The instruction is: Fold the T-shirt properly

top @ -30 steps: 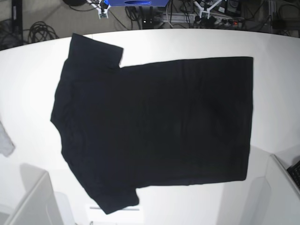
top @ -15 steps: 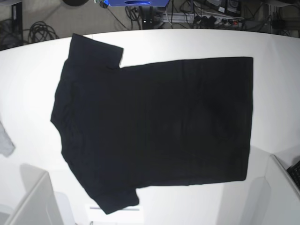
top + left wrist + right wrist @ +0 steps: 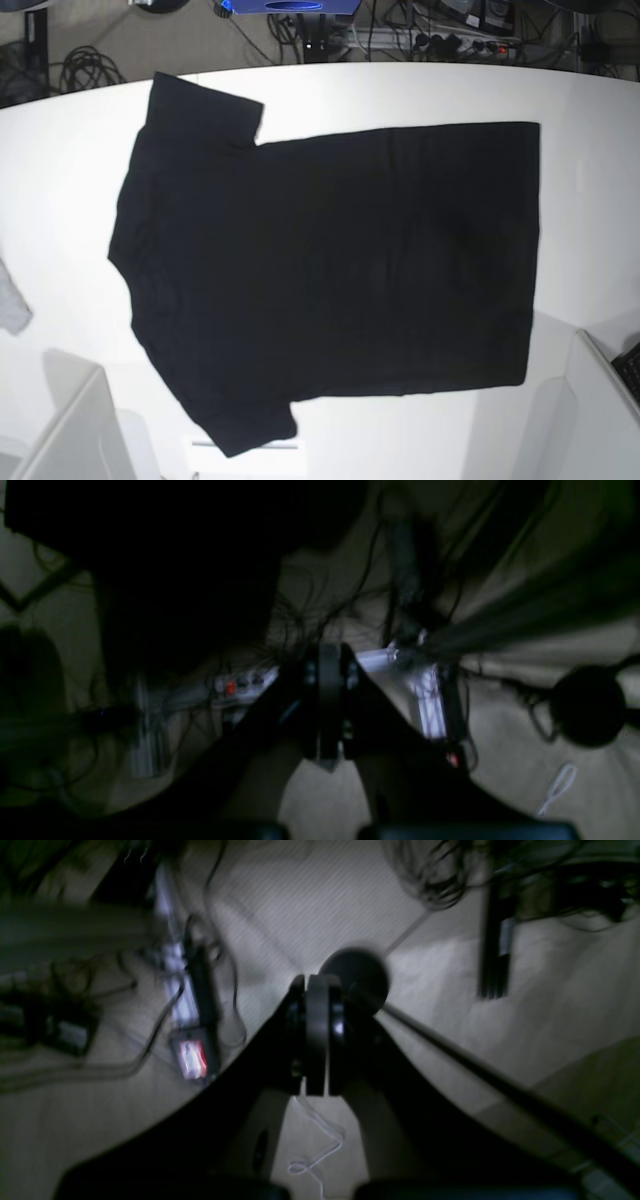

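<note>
The black T-shirt (image 3: 330, 270) lies spread flat and plain side up on the white table (image 3: 60, 170). Its collar and sleeves point left and its hem right. One sleeve reaches toward the far edge, the other toward the near edge. Neither gripper shows in the base view. In the left wrist view my left gripper (image 3: 328, 705) is shut with nothing in it, over floor and cables. In the right wrist view my right gripper (image 3: 317, 1035) is likewise shut and holds nothing, above floor and cables.
A small grey cloth scrap (image 3: 10, 300) lies at the table's left edge. White box-like walls stand at the near left (image 3: 70, 430) and near right (image 3: 600, 400). Cables and power strips (image 3: 440, 40) crowd the floor beyond the far edge.
White arm parts that showed at the top of the base view a second ago have left the frame. The T-shirt has not moved.
</note>
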Motion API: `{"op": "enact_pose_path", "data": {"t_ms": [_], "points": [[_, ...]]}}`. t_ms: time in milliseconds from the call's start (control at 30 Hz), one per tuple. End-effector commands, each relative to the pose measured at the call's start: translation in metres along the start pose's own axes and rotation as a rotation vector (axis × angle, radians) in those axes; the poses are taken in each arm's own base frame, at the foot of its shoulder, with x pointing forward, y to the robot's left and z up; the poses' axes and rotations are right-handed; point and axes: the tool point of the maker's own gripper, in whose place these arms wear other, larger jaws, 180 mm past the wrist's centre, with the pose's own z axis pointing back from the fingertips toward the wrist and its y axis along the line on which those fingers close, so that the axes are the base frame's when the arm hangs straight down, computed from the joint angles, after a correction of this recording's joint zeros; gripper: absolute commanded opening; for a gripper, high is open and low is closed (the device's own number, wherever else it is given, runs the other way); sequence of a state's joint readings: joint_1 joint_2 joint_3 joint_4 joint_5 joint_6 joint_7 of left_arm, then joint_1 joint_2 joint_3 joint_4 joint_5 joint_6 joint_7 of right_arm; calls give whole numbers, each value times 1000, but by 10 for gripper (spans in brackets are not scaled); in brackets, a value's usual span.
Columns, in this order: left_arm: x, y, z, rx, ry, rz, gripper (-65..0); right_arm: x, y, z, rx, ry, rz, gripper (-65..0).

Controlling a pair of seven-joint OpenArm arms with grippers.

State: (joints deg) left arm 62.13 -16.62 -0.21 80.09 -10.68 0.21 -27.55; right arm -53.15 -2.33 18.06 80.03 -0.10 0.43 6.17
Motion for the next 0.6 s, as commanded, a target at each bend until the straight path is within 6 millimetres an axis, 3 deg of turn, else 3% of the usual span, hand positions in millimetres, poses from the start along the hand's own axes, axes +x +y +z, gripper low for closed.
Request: {"op": "enact_pose_path", "data": {"t_ms": [0, 133, 267, 400, 567], "points": [[10, 3, 10, -3, -28, -2, -650, 10, -10, 5, -24, -28, -3, -650], [63, -4, 18, -48, -147, 10, -650, 58, -17, 7, -48, -93, -11, -650], [113, -13, 15, -75, -276, 20, -650, 122, -15, 15, -48, -192, -21, -650], [154, 8, 11, -17, -387, -10, -650, 174, -6, 21, -45, -257, -82, -650], [193, 33, 4, 48, -503, -52, -650, 215, 3, 12, -28, -269, -132, -650]]}}
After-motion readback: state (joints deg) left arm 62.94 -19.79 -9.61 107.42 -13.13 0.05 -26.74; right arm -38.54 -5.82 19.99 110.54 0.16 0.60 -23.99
